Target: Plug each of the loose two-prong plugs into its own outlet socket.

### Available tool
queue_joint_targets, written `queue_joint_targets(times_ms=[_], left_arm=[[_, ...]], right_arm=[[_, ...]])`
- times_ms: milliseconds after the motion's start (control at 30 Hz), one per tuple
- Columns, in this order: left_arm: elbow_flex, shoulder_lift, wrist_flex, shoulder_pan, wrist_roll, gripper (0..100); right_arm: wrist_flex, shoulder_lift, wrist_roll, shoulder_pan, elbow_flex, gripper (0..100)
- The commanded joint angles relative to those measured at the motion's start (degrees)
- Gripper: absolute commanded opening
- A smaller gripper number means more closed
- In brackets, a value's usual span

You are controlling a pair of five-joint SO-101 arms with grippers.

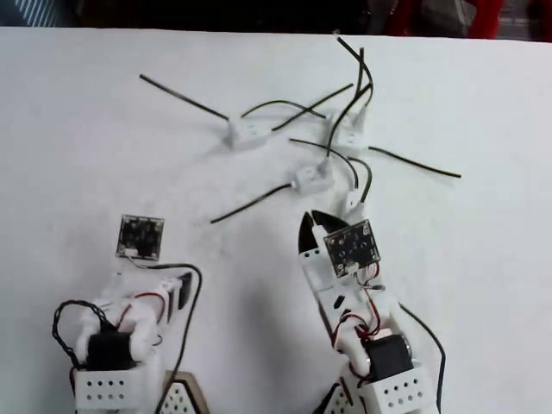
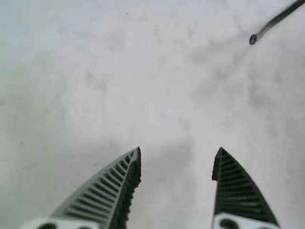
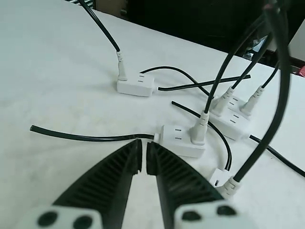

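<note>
Four white outlet sockets lie on the white table (image 1: 78, 129): one far left (image 1: 246, 131) (image 3: 137, 85), one in the middle, one far right (image 1: 348, 136) (image 3: 233, 121), one beside my right gripper. The middle socket has one plug (image 3: 198, 131) in it and the far right one holds two plugs (image 3: 221, 102). A white plug (image 1: 354, 200) (image 3: 218, 176) on a black cord is in the socket beside my right gripper (image 1: 308, 228) (image 3: 143, 155), which is shut on nothing, just short of the middle socket. My left gripper (image 2: 179, 157) stands open over bare table, at the table's near left.
Black cords (image 1: 250, 203) trail from the sockets in several directions across the far half of the table. A cut cord end (image 2: 252, 39) lies ahead of the left gripper. The table's far edge (image 1: 172, 30) borders a dark background.
</note>
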Motion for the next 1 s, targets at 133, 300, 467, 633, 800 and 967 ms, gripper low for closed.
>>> queue_joint_targets(times_ms=[133,300,467,633,800,967], left_arm=[[-0.3,-0.6,0.3,-0.7,0.5,25],[-0.3,-0.6,0.3,-0.7,0.5,25],[-0.3,-0.6,0.3,-0.7,0.5,25],[-0.3,-0.6,0.3,-0.7,0.5,25],[-0.3,-0.6,0.3,-0.7,0.5,25],[-0.3,-0.6,0.3,-0.7,0.5,25]], right_arm=[[-1.0,-0.7,7.3,-0.5,0.5,2.5],[-1.0,-0.7,7.4,-0.5,0.5,2.5],[-1.0,-0.7,7.4,-0.5,0.5,2.5],[-1.0,-0.7,7.4,-0.4,0.5,2.5],[-1.0,-0.7,7.5,-0.4,0.5,2.5],[-1.0,-0.7,7.6,-0.4,0.5,2.5]])
